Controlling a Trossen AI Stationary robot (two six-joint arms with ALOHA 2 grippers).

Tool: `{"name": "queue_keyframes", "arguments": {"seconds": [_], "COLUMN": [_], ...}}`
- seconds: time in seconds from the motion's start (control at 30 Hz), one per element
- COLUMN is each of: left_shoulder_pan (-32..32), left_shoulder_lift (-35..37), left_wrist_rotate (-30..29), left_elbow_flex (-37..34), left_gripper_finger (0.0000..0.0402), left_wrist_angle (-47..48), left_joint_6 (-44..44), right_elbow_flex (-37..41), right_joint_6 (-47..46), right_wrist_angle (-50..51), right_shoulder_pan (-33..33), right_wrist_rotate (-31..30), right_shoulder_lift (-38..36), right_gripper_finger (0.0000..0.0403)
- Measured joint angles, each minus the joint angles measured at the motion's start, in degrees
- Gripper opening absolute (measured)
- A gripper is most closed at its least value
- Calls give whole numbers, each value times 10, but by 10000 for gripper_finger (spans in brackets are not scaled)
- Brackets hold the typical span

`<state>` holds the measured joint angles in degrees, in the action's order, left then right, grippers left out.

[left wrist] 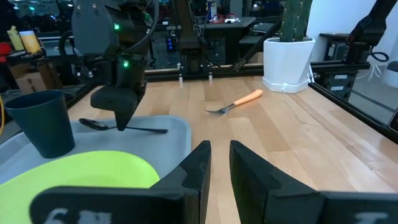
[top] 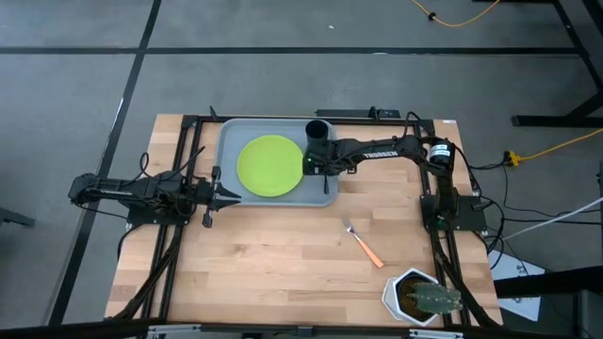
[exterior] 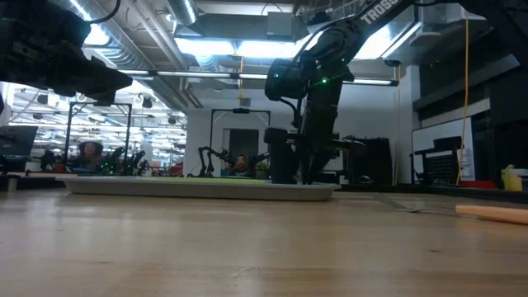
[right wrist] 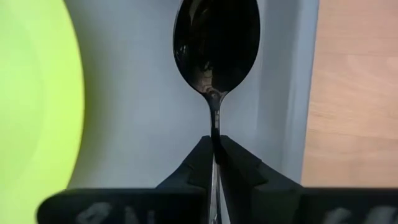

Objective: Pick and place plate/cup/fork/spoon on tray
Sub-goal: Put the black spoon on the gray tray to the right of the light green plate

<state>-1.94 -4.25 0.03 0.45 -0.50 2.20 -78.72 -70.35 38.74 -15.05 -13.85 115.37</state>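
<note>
R gripper [right wrist: 215, 152] sits low over the tray [top: 226, 155], upper centre of the high view, fingers close along the spoon [right wrist: 216, 46] handle; can't tell if they've let go yet. Spoon lies flat on tray btwn plate [top: 270, 166] and rim, cup [top: 317, 131] just beside. Best: part fingers fully, lift straight up, no sideways drag. Fork [top: 363, 243] waits on the wood, lower right. L gripper [left wrist: 215, 163] idles at tray's left edge, fingers slightly apart, empty.

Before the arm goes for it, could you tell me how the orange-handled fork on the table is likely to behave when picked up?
The fork lies flat on the bare wood, so a hand probably has little to get under; it may skid if nudged. It looks thin and small, likely light and stiff. Its narrow orange handle could pivot in a pinch taken off-centre, so a grip near the middle seems safer.
</note>
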Motion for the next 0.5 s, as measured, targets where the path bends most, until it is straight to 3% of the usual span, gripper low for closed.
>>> {"name": "queue_keyframes", "arguments": {"seconds": [0.5], "left_shoulder_pan": [0], "left_shoulder_lift": [0], "left_wrist_rotate": [0], "left_elbow_flex": [0], "left_gripper_finger": [53], "left_wrist_angle": [0], "left_joint_6": [0], "right_elbow_flex": [0], "right_joint_6": [0], "right_wrist_angle": [-5], "right_shoulder_pan": [0], "right_wrist_rotate": [4], "right_shoulder_lift": [0], "right_gripper_finger": [27]}}
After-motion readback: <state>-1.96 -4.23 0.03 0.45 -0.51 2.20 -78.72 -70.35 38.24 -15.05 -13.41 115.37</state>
